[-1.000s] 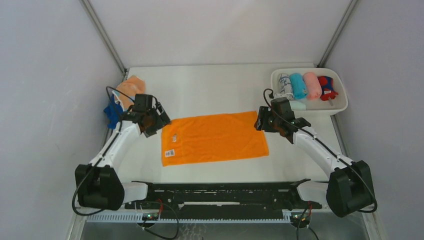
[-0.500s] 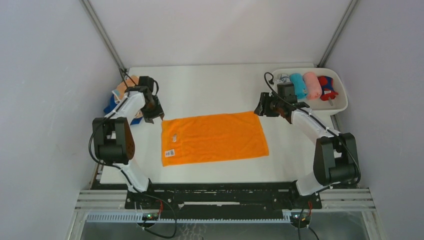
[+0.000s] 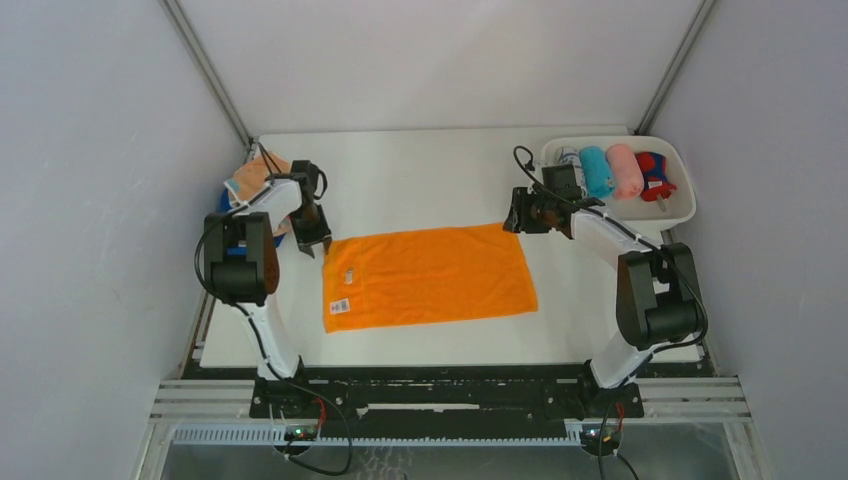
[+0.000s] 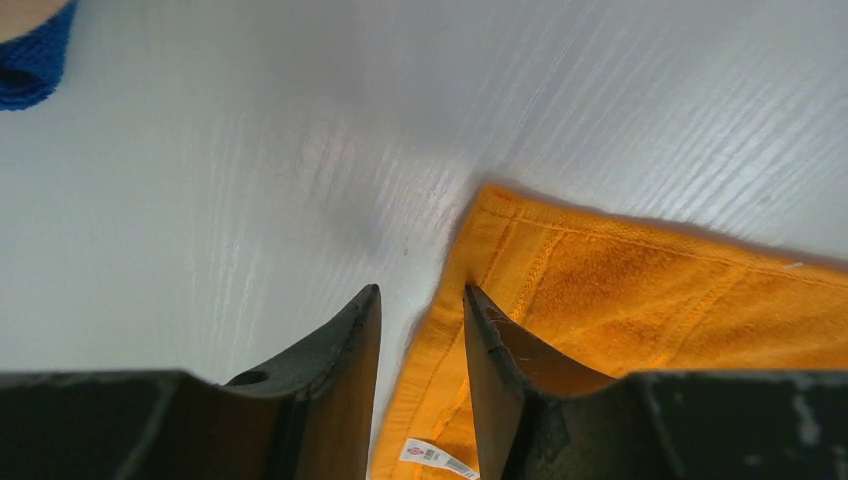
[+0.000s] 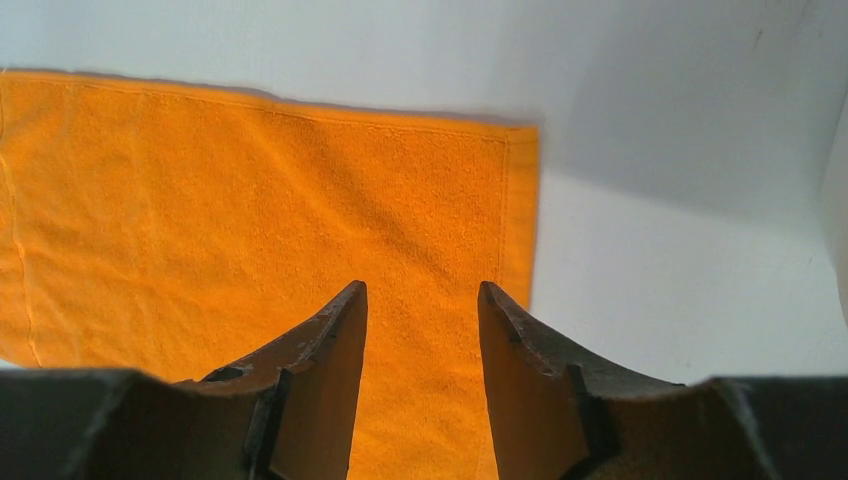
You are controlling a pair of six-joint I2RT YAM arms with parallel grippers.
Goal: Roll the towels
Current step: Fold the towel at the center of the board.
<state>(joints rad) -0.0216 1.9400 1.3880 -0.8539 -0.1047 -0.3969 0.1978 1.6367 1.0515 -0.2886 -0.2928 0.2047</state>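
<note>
Left gripper (image 4: 422,300) sits low at the far left corner of the orange towel (image 3: 430,275). Its two fingers are parted by a narrow gap that straddles the towel's left hem, and nothing is pinched between them. Right gripper (image 5: 422,295) is low over the far right corner of the same towel, fingers likewise apart and released, with the cloth lying flat beneath them. The towel lies spread open on the middle of the white table (image 3: 420,170), long side running left to right, with a small white label (image 3: 340,306) by its near left corner. Farther back on the left, beside the left arm (image 3: 262,205), a peach towel (image 3: 255,175) and a dark blue towel (image 4: 30,70) sit bunched at the table's edge. At the far right corner stands a white tray (image 3: 683,215). Side by side in it lie a turquoise roll (image 3: 597,171), a pink roll (image 3: 626,170) and a red-and-blue bundle (image 3: 655,172) too small to make out.
</note>
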